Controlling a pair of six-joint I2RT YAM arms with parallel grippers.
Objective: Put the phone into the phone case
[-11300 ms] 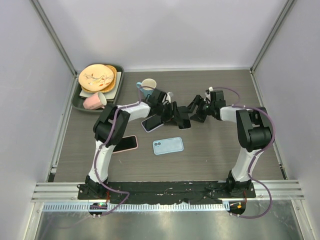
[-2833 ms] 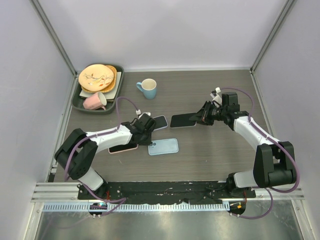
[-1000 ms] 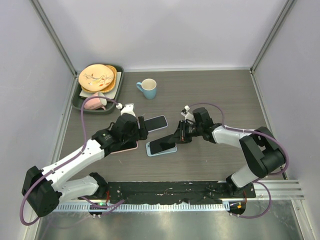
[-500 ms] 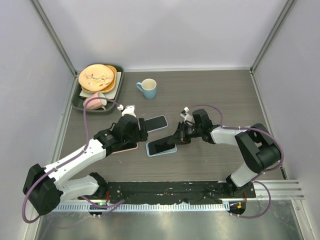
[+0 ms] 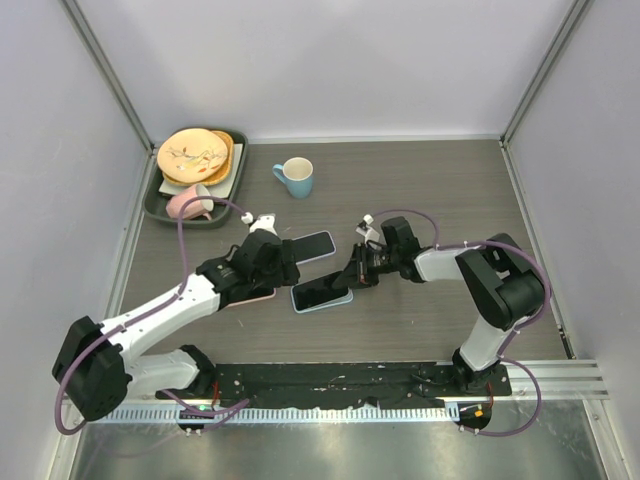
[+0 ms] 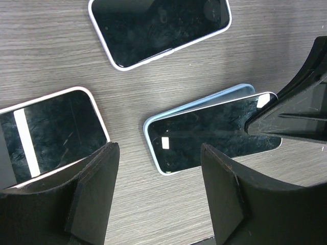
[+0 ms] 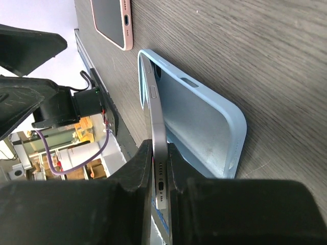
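Observation:
A light-blue phone case [image 5: 343, 299] lies open side up on the table's middle. A dark-screened phone [image 5: 321, 293] is tilted over it, its left end down in the case [image 6: 204, 100] and its right end raised. My right gripper [image 5: 353, 277] is shut on that raised end; the right wrist view shows the phone's silver edge [image 7: 156, 117] pinched between the fingers [image 7: 159, 153] above the case's inside [image 7: 199, 122]. My left gripper [image 5: 284, 268] hovers open just left of the case, its fingers [image 6: 158, 199] apart over bare table, touching nothing.
A pink-cased phone [image 6: 51, 132] lies left of the case, partly under my left arm. A white-edged phone [image 5: 312, 245] lies just behind. A blue mug [image 5: 297, 176] stands farther back. A tray [image 5: 160, 210] at back left holds plates and a pink cup [image 5: 188, 203].
My right gripper has pushed the phone slightly left and lower onto the case. The left gripper has crept a little toward the case, still open.

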